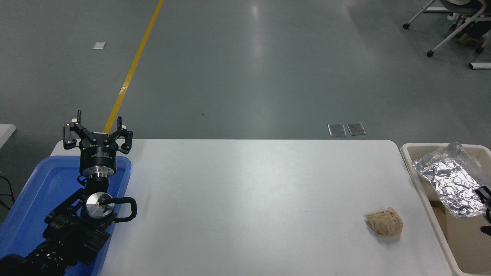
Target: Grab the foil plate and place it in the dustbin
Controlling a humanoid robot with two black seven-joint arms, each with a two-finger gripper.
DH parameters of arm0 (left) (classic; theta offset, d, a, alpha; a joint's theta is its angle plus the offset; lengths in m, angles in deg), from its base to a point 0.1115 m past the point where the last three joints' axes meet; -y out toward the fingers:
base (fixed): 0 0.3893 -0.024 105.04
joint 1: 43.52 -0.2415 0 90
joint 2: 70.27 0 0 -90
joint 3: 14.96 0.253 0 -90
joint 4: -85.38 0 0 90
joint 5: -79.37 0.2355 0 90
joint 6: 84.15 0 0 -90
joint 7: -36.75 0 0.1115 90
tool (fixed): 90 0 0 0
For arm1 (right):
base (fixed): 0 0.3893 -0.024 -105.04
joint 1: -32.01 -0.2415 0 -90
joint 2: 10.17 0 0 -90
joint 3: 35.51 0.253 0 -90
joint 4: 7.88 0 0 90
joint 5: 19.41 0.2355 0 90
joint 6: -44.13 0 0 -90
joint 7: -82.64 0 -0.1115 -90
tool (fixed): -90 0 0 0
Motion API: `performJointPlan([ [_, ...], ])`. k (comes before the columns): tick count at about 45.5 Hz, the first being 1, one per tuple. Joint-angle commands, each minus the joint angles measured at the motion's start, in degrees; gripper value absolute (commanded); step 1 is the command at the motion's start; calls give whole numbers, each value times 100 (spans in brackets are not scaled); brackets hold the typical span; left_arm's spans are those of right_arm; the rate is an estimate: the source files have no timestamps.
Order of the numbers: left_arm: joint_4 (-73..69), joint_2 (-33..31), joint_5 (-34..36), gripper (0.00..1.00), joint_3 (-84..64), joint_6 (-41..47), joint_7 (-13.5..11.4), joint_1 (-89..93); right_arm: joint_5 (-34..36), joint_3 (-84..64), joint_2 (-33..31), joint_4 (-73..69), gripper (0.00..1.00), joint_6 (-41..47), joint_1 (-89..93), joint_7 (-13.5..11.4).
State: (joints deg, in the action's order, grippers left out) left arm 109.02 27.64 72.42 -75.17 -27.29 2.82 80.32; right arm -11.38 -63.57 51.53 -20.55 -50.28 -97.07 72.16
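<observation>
The foil plate (pixel 448 182), shiny crinkled silver, lies tilted over the open top of the beige dustbin (pixel 412 163) at the right edge of the table. My right gripper (pixel 486 211) shows only as small black parts at the picture's right edge, touching the plate's near right end. Most of it is cut off by the frame, so its grip is unclear. My left arm is parked at the lower left over a blue tray, its gripper (pixel 98 130) open and empty.
A crumpled brown paper ball (pixel 384 223) lies on the white table (pixel 245 199) just left of the dustbin. A shallow blue tray (pixel 42 191) sits at the table's left end. Wheeled chair legs (pixel 452 27) stand on the floor at the far right.
</observation>
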Motion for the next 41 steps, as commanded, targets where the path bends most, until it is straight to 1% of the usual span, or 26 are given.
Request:
performJointPlan([
  [1, -8, 0, 0, 99, 0, 0, 1, 0, 164, 108, 132, 28, 100, -175, 225, -86],
  [6, -8, 0, 0, 99, 0, 0, 1, -9, 182, 117, 132, -270, 100, -201, 111, -86],
  [9, -8, 9, 0, 99, 0, 0, 1, 0, 164, 117, 19, -657, 100, -218, -73, -86],
  [15, -8, 9, 0, 99, 0, 0, 1, -9, 138, 12, -815, -1938, 100, -210, -784, -86],
  [19, -8, 0, 0, 99, 0, 0, 1, 0, 59, -111, -1098, -2669, 100, -192, -1408, -77],
  [23, 0, 0, 0, 99, 0, 0, 10, 0, 41, -585, -1309, -3293, 100, -157, -2076, -77],
  [27, 0, 0, 0, 99, 0, 0, 10, 0, 24, -1358, -1353, -3908, 100, -122, -2901, -15],
  [31, 0, 0, 9, 99, 0, 0, 10, 0, -47, -2070, -1344, -4567, 100, -16, -3772, -6],
  [35, 0, 0, 9, 99, 0, 0, 10, 0, -108, -2501, -1309, -5244, 100, 150, -4580, 37],
  [41, 0, 0, 9, 99, 0, 0, 10, 0, -135, -2967, -1239, -6264, 100, 659, -5741, 125],
])
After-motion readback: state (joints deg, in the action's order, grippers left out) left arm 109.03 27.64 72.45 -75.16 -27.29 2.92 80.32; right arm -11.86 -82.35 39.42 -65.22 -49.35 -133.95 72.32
